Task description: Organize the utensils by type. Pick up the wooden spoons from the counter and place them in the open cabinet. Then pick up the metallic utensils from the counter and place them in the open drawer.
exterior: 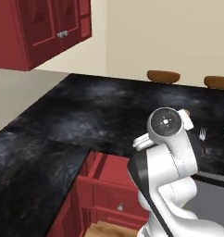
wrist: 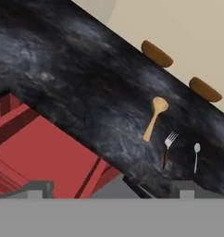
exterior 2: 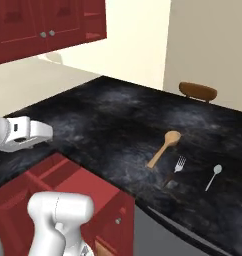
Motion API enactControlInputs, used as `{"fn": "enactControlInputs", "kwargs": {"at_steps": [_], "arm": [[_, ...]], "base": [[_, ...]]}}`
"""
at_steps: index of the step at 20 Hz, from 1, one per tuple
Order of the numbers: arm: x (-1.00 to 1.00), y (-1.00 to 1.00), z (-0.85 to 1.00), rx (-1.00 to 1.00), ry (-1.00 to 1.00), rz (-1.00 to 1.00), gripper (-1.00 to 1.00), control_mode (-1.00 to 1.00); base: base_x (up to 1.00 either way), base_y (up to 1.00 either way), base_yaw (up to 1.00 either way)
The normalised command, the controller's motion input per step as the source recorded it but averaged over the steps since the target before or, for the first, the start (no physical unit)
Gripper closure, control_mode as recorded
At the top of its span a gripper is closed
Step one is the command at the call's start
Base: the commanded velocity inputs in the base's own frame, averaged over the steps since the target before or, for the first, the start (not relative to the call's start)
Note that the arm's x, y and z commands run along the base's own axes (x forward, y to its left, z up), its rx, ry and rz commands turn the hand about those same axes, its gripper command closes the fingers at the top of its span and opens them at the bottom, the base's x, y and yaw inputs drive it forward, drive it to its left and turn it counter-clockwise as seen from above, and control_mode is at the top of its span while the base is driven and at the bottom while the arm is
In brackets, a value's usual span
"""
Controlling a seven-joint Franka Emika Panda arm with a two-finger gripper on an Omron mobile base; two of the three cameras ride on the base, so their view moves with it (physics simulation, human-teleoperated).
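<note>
My gripper (wrist: 109, 187) hangs with jaws spread wide and empty above the open red drawer (wrist: 44, 152). To its right, on the veined black stone counter (wrist: 77, 78), lie the round-bowled tan wooden spoon (wrist: 155, 115), the dark-handled silver fork (wrist: 168, 147) and the thin silver teaspoon (wrist: 196, 156), none touching.

Black stone worktop (exterior 2: 108, 125) with grey veining — polished, faintly glossy; tan wooden spoon (exterior 2: 164, 148) matt; silver metal fork (exterior 2: 177, 168) and teaspoon (exterior 2: 213, 176) — shiny
</note>
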Motion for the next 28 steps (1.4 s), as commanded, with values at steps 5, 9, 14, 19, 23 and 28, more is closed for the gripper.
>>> {"fn": "enactControlInputs", "kwargs": {"at_steps": [5, 9, 14, 19, 23, 28], "arm": [[0.00, 0.00, 0.00, 0.00, 0.00, 0.00, -1.00, 1.00], [0.00, 0.00, 0.00, 0.00, 0.00, 0.00, -1.00, 1.00], [0.00, 0.00, 0.00, 0.00, 0.00, 0.00, -1.00, 1.00], [0.00, 0.00, 0.00, 0.00, 0.00, 0.00, -1.00, 1.00], [0.00, 0.00, 0.00, 0.00, 0.00, 0.00, -1.00, 1.00], [0.00, 0.00, 0.00, 0.00, 0.00, 0.00, -1.00, 1.00]], "base": [[-0.21, -0.75, -0.18], [-0.04, -0.93, -0.07], [-0.02, -0.88, -0.09], [0.33, -0.25, -0.04], [0.37, 0.00, 0.00], [0.41, 0.01, 0.00]]}}
